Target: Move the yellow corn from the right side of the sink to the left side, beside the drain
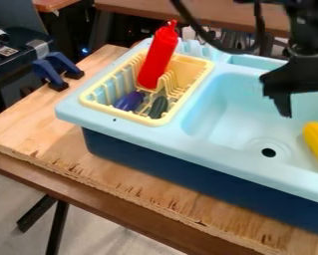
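Take 12 o'clock as the top edge of your view. You will find the black gripper (283,104) pointing downward over the basin of the light-blue toy sink (138,137), toward 2 o'clock. You cannot establish the jaw opening from this angle; no held object is visible. From the gripper, locate the yellow elongated toy vegetable (317,142) at 5 o'clock, inside the basin; the basin walls should keep it from rolling out. The drain hole (268,152) lies at 6 o'clock from the gripper, to the 9 o'clock side of the yellow toy. At 9 o'clock from the gripper, note the pale-yellow dish rack (206,74), set on the sink's ledge beside the basin, presumably to keep its contents apart from it. Inside the rack, the red squeeze bottle (158,57) stands tilted, its nozzle toward 1 o'clock; the rack appears to prop it, since it does not lie flat. Below the bottle, observe the purple toy eggplant (129,101) at 7 o'clock and the dark-green toy vegetable (158,107) at 5 o'clock, where the slatted sides likely limit rolling.
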Controlling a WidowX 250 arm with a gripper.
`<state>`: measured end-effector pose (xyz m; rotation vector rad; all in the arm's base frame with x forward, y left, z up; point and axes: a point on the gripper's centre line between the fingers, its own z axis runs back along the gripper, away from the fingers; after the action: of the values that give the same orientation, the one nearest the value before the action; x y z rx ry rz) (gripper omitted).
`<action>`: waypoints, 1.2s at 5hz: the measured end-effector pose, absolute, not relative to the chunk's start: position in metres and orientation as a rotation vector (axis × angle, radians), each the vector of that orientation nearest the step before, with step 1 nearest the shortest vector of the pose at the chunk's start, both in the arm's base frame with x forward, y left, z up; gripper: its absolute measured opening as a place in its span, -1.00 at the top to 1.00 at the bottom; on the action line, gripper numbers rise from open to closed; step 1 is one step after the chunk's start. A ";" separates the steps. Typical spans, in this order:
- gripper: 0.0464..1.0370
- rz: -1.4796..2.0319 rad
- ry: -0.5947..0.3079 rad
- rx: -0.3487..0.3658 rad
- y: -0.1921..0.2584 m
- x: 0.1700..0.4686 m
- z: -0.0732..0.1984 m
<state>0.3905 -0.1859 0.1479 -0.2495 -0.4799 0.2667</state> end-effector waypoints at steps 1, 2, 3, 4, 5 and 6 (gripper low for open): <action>-0.93 0.310 -0.442 -0.273 -0.190 0.382 0.135; -0.93 0.321 -0.400 -0.281 -0.195 0.379 0.129; -0.93 0.371 -0.401 -0.304 -0.197 0.379 0.126; -0.93 0.412 -0.419 -0.335 -0.200 0.382 0.129; -0.93 0.466 -0.436 -0.365 -0.207 0.388 0.122; -0.93 0.487 -0.419 -0.380 -0.213 0.392 0.115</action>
<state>0.3923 -0.2130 0.1145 -0.3797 -0.4194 0.4871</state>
